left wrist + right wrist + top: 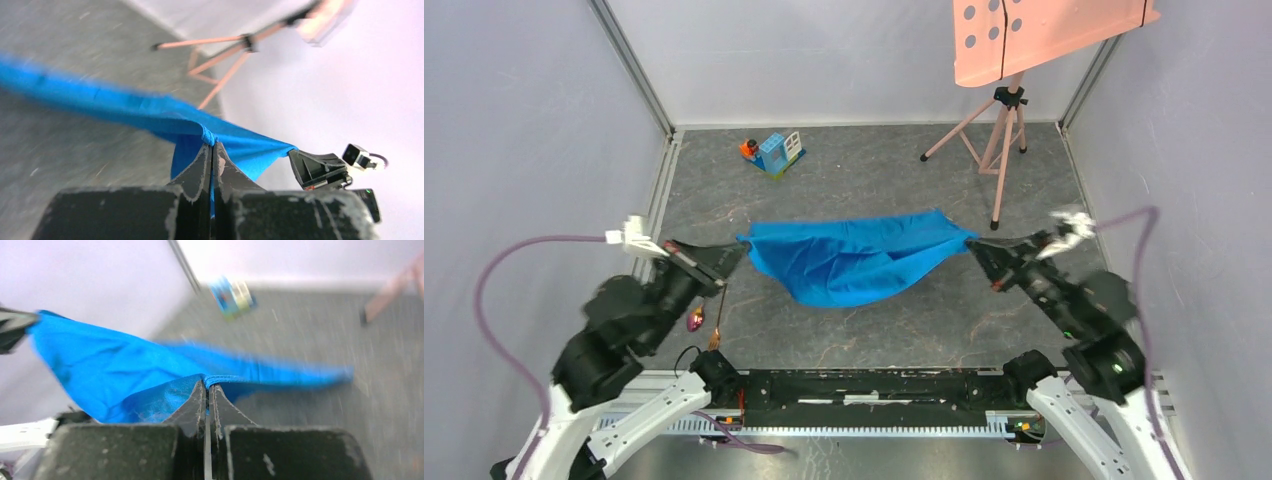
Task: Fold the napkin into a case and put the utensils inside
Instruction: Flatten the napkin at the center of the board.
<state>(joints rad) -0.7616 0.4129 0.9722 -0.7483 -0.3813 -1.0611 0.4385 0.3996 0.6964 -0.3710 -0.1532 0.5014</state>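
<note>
Hanging stretched between both arms, the napkin [849, 262] sags in the middle, one corner pinched tight in the left gripper [742, 244] and the neighbouring corner clamped in the right gripper [971, 243].

Blue napkin [849, 262]: soft woven cloth, matt, wrinkly, w/ stitched hem at pinched edge. Both left gripper [212, 146] & right gripper [206, 385]: black, matt, plastic-looking, edges scuffed whitish. The utensils [696, 320]: shiny metal, coppery sheen. Grey table [904, 330]: mottled stone look, matt. Small toy block house [774, 152]: smooth glossy plastic. Pink tripod [999, 150]: smooth legs, black joints. Pale walls [524, 120]: plain, smooth, matt
</note>
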